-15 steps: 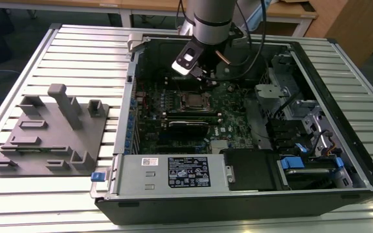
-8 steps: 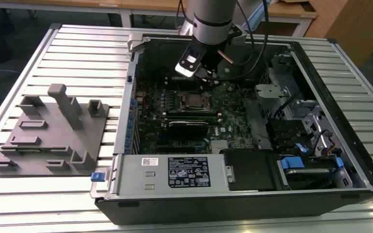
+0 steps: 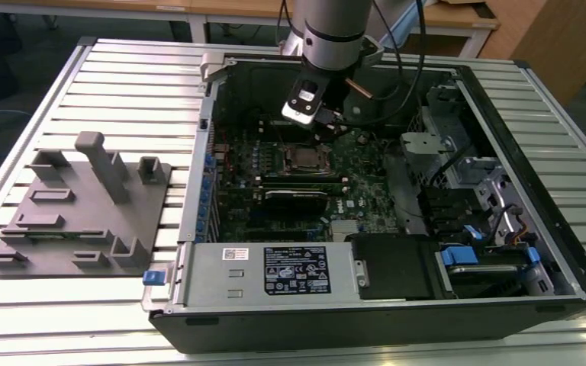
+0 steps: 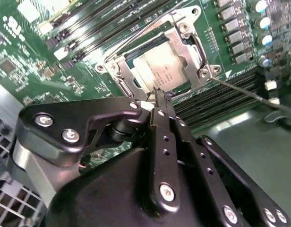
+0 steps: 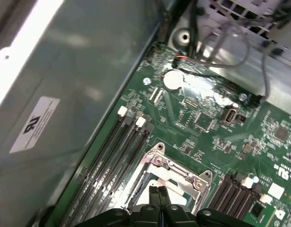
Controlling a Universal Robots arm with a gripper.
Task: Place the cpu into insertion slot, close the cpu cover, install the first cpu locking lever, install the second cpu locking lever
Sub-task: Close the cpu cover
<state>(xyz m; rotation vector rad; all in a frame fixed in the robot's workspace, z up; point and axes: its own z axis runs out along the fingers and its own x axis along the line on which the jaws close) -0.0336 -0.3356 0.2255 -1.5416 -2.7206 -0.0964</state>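
Observation:
The cpu (image 4: 160, 68), a silver-grey square chip, lies in the insertion slot (image 3: 304, 158) of the green motherboard. The cpu cover (image 4: 185, 45), a silver frame plate, lies down around the chip. One thin locking lever (image 4: 254, 94) sticks out from a corner of the socket and away over the board. Another wire lever (image 4: 136, 35) runs along the socket's edge. My gripper (image 4: 157, 93) is shut with nothing between its fingers, its tips just above the socket's edge beside the chip. In the first wrist view the fingertips (image 5: 154, 193) hover over the socket frame (image 5: 176, 170). In the exterior view the gripper (image 3: 326, 126) hangs inside the open case above the slot.
Long black memory slots (image 4: 112, 23) flank the socket. The power supply box (image 3: 272, 271) sits at the case's near side, and a drive cage with blue parts (image 3: 481, 255) is at the exterior view's right. Cables (image 3: 375, 107) hang near the arm. A grey fixture plate (image 3: 74, 210) lies on the table.

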